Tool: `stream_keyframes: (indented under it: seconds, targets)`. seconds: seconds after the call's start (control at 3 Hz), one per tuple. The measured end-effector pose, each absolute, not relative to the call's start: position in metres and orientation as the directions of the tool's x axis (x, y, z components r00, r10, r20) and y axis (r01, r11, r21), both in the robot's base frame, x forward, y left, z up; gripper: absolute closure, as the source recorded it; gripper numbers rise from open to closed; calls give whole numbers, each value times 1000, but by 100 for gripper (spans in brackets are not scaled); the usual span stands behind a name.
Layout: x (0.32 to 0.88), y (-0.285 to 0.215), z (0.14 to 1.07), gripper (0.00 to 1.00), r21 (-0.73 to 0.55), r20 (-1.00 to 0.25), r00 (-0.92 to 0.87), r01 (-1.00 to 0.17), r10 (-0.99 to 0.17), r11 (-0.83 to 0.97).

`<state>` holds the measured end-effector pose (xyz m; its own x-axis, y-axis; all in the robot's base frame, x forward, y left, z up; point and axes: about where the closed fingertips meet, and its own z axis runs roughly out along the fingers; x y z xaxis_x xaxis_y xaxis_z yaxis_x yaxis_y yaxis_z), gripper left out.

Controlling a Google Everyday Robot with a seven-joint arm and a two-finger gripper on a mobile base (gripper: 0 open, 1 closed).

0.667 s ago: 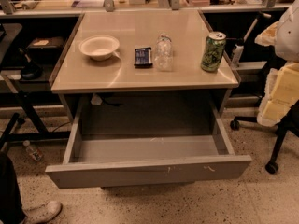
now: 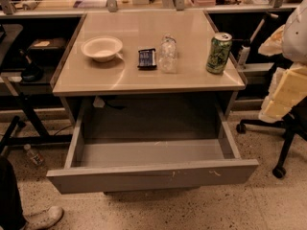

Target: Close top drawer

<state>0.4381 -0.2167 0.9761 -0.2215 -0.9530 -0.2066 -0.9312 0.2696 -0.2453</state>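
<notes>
Top drawer [image 2: 152, 175] stands pulled well out beneath the tabletop [image 2: 144, 83], front unobstructed. Gripper [image 2: 287, 94] sits at the right edge, apart from the drawer front; it is mostly open; whether it is closing cannot be told. No contact yet; the whole push remains.

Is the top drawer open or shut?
Open: the top drawer is pulled far out from under the tabletop, and its grey inside shows. The gripper is in view at the right edge.
</notes>
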Motion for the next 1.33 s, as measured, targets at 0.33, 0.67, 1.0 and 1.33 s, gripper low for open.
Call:
stream_keyframes:
  seconds: [0.33, 0.67, 1.0, 1.33]
  targets:
    - [438, -217, 976, 42, -245, -207, -222, -931, -953, 270]
    - [438, -217, 976, 66, -245, -207, -222, -931, -953, 270]
    - [438, -217, 976, 89, -245, -207, -222, -931, -953, 270]
    - [438, -217, 976, 100, -245, -207, -222, -931, -953, 270]
